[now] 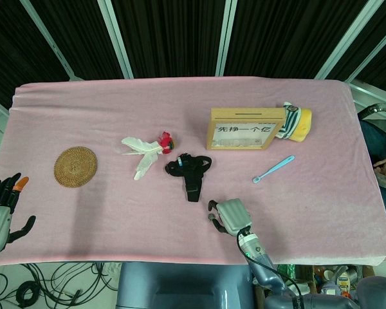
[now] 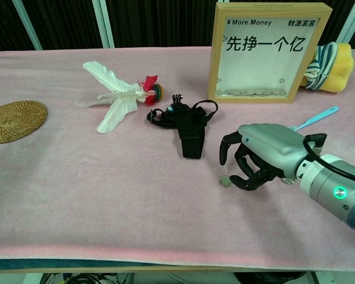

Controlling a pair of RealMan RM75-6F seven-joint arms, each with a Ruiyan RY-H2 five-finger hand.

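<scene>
My right hand (image 2: pixel 263 155) hovers low over the pink cloth near the front edge, palm down, also seen in the head view (image 1: pixel 230 215). Its fingers arch down with the thumb apart, and nothing is in them. A small coin (image 2: pixel 225 181) lies on the cloth just under the thumb and fingertips. My left hand (image 1: pixel 3 206) is off the table's front left corner, fingers spread and empty. A wooden money box (image 2: pixel 270 52) with a glass front and coins inside stands behind the right hand.
A black camera strap mount (image 2: pixel 188 125) lies left of the right hand. A white feather shuttlecock (image 2: pixel 123 94), a woven coaster (image 2: pixel 13 120), a blue toothbrush (image 2: pixel 315 118) and a yellow striped sock (image 2: pixel 331 66) lie about the table (image 1: pixel 321 206).
</scene>
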